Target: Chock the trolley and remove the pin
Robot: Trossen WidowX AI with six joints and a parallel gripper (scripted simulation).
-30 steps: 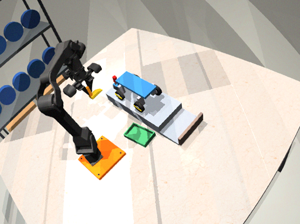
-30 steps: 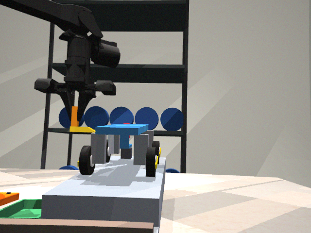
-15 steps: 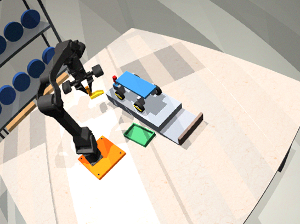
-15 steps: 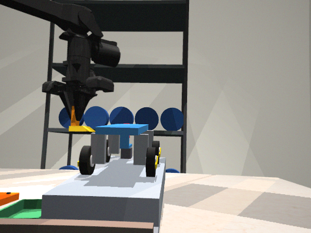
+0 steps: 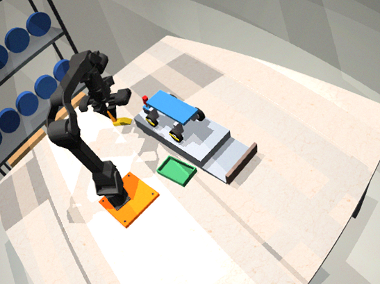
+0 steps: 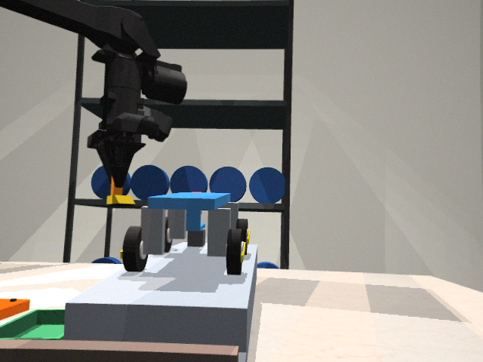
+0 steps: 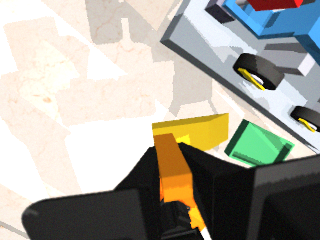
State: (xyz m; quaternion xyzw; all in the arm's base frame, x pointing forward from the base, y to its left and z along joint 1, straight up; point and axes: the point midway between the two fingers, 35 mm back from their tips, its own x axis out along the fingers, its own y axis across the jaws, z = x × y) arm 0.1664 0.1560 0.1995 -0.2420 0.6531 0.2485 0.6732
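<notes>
My gripper is shut on the chock's orange handle. The chock's yellow body hangs in the air beyond the ramp's uphill end, toward the arm's side; its black base is not visible. The blue-topped trolley stands on the grey ramp, its wheels clear of the chock. The red-headed stop pin stands upright at the trolley's uphill end. The green tray lies beside the ramp.
A brown end board crosses the ramp's low end. The arm's orange base plate lies near the tray. A rack with blue discs stands behind the table.
</notes>
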